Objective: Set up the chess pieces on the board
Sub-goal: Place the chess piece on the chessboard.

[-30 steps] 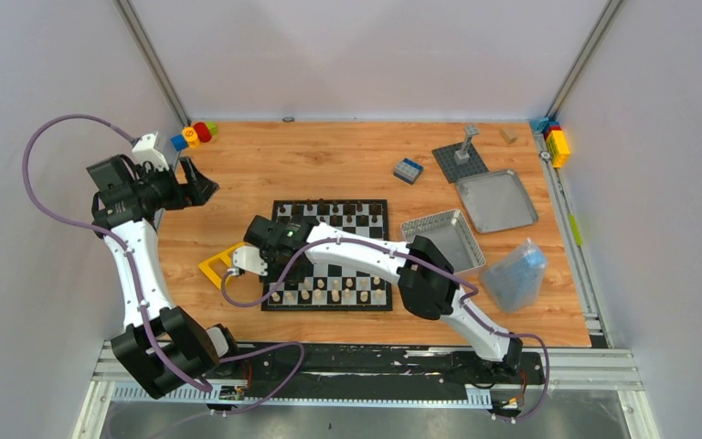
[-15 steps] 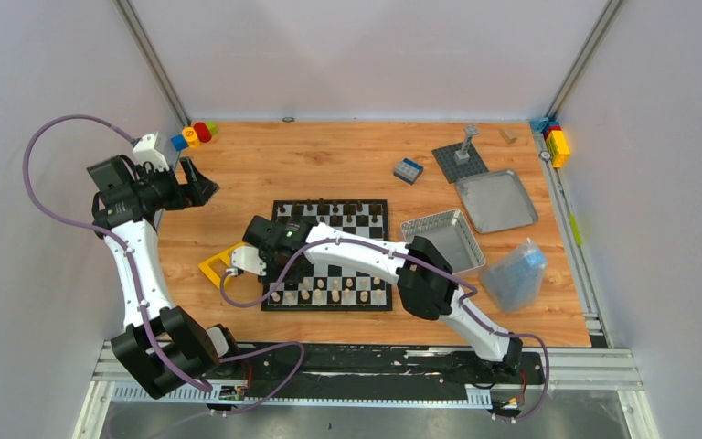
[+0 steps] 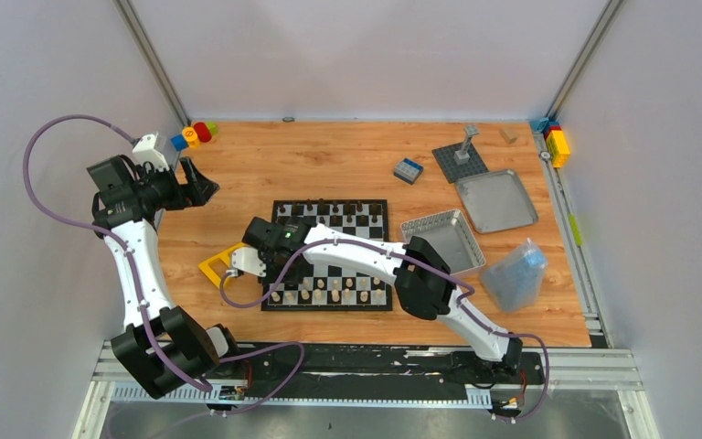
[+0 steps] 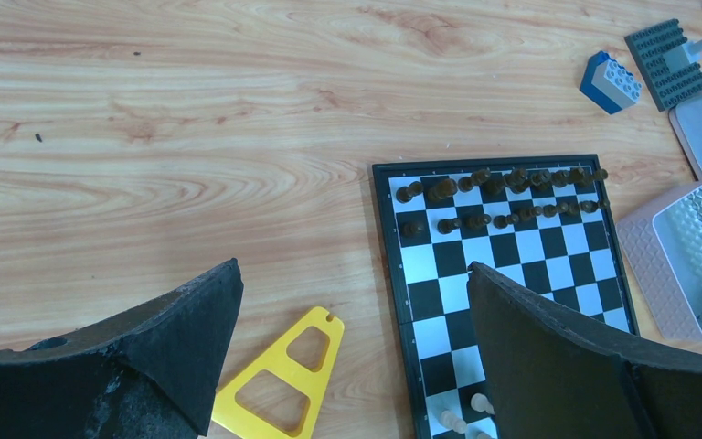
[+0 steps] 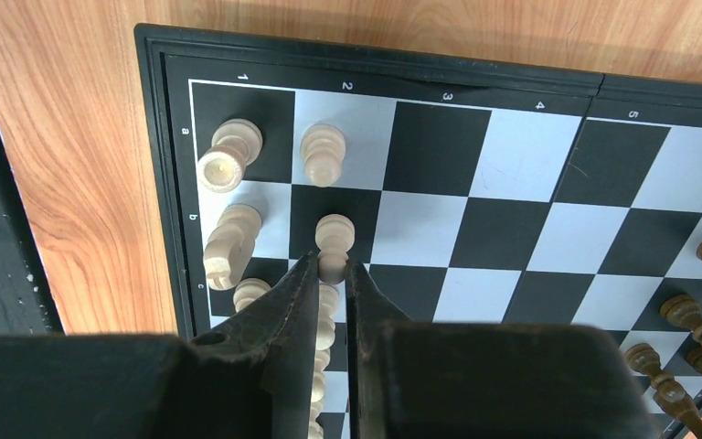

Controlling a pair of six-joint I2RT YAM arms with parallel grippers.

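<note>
The board (image 3: 370, 236) lies mid-table, with dark chess pieces (image 3: 329, 216) in its two far rows and cream ones (image 3: 334, 291) in the near rows. My right gripper (image 3: 285, 273) reaches over its near-left corner. In the right wrist view it (image 5: 332, 267) is shut on a cream pawn (image 5: 335, 236) standing upright over the b2 square. A cream rook (image 5: 228, 155), knight (image 5: 228, 242) and another pawn (image 5: 323, 154) stand beside it. My left gripper (image 3: 203, 187) hovers high at the far left, and in its wrist view it (image 4: 352, 267) is open and empty.
A yellow triangular frame (image 3: 219, 265) lies just left of the board. To the board's right stand a silver tin (image 3: 443, 240), its lid (image 3: 498, 199) and a blue plastic bag (image 3: 516, 273). A grey studded plate (image 3: 460, 162) and a blue brick (image 3: 409, 170) sit at the back.
The right arm has come down a touch over the board, still shut on the pawn. The left arm has not moved.
</note>
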